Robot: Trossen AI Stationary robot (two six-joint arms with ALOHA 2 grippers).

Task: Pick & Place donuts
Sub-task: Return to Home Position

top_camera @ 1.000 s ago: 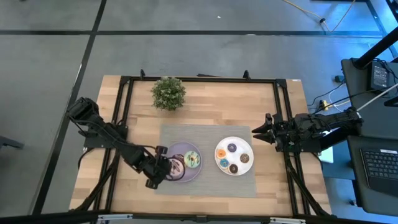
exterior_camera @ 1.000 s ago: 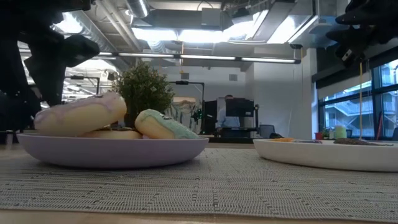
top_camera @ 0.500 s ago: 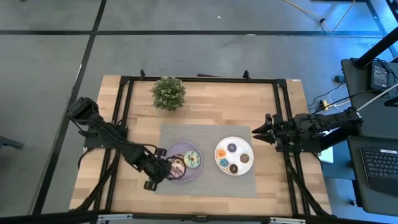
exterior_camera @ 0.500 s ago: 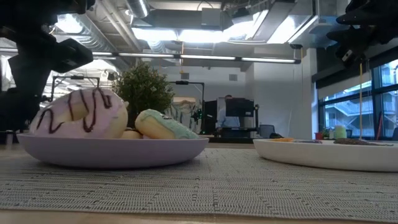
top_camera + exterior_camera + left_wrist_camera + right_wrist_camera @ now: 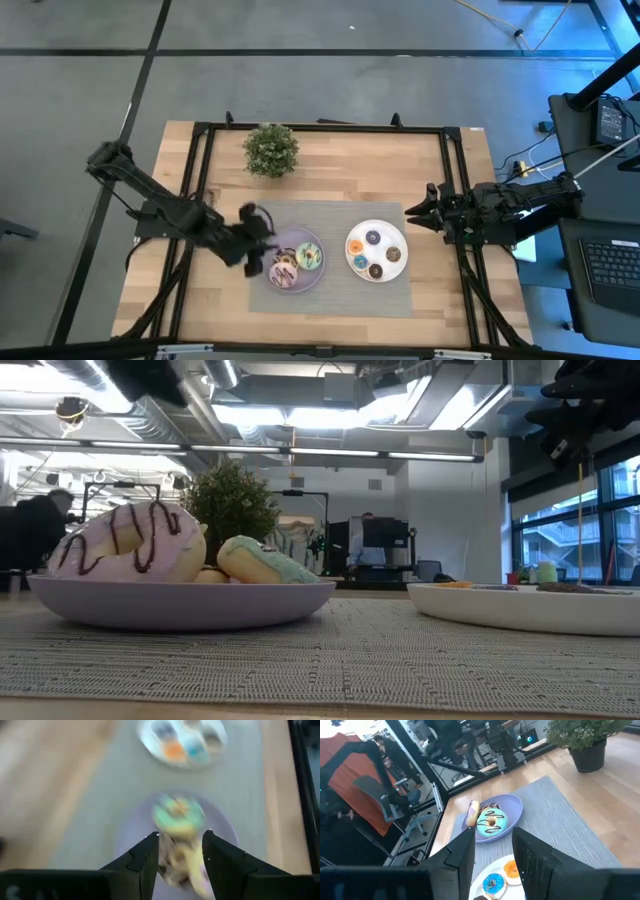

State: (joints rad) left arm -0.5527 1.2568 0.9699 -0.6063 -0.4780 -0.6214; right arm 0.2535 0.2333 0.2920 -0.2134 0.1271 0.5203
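A lilac plate on the grey mat holds a pink donut with chocolate stripes, standing tilted on its edge, a green donut leaning beside it, and a third donut under them. They also show in the right wrist view. A white plate holds several tiny donuts, among them orange and blue. My left gripper is open and empty, up above the lilac plate's far left rim. My right gripper is open and empty above the table's right side.
A small potted plant stands at the far side of the table. The grey mat lies under both plates. A black frame rail runs along the table's edges. Bare wood lies left of the mat.
My left gripper has drawn away from the pink striped donut, rising and going toward the table's far edge, to the top of the low view. The donut has turned its striped top toward the low camera and stays tilted in the lilac plate.
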